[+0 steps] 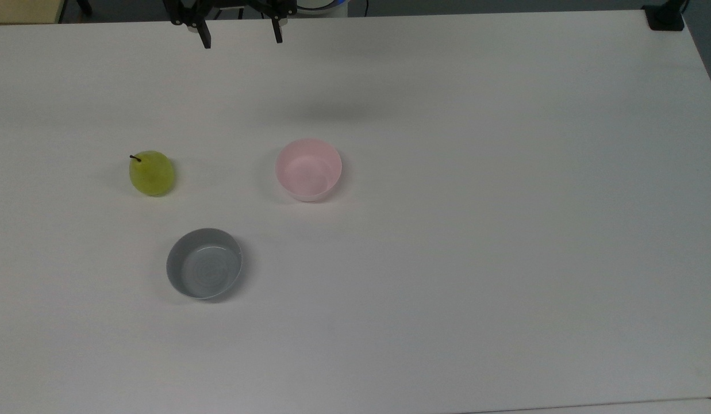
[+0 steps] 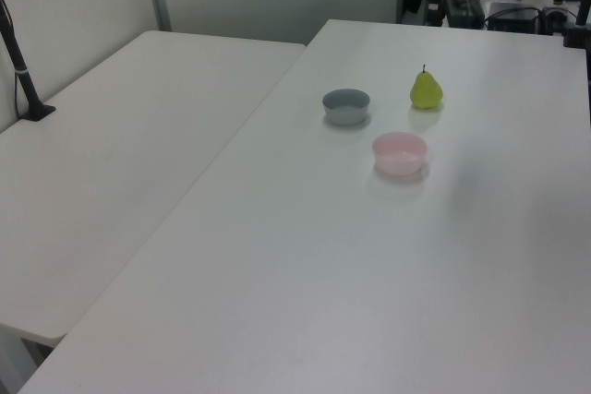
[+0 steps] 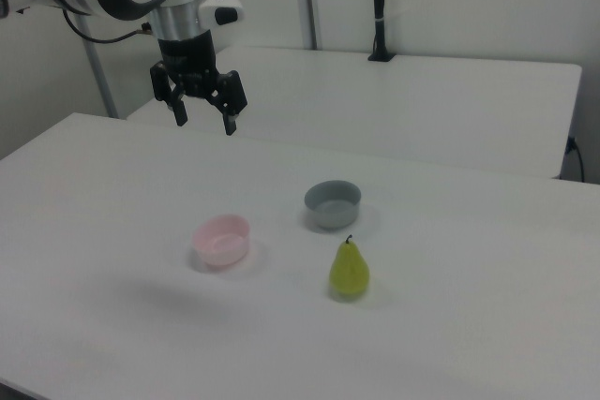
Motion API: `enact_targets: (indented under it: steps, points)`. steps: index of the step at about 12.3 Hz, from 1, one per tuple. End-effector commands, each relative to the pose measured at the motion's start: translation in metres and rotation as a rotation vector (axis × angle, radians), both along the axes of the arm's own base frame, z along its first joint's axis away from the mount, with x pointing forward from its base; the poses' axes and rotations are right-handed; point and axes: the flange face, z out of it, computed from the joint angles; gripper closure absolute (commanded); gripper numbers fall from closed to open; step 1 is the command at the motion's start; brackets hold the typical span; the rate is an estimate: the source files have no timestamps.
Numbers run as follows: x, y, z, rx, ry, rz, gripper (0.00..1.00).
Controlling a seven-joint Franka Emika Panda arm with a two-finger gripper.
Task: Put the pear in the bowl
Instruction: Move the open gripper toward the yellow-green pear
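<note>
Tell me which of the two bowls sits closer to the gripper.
The pale pink bowl. In the top view it lies almost straight below the open gripper, while the grey bowl sits farther down the table, beyond the pear.

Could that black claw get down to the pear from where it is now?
Probably yes: the gripper hangs open above the table, and the pear stands upright, apart from both bowls, nothing over it.
</note>
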Motion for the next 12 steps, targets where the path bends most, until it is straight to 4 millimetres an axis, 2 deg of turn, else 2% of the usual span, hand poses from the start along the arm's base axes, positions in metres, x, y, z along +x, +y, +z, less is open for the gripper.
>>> enact_targets:
  steps: [1, 4, 8, 9, 12]
  points:
    - [-0.004, 0.000, 0.000, 0.010, -0.011, -0.004, 0.00]
    - [-0.005, -0.003, -0.001, -0.001, -0.013, 0.099, 0.00]
    - [-0.010, -0.025, 0.000, -0.029, -0.006, 0.347, 0.00]
    - [-0.014, -0.027, -0.001, -0.047, 0.026, 0.358, 0.00]
    - [-0.017, -0.052, -0.002, -0.074, 0.038, 0.332, 0.00]
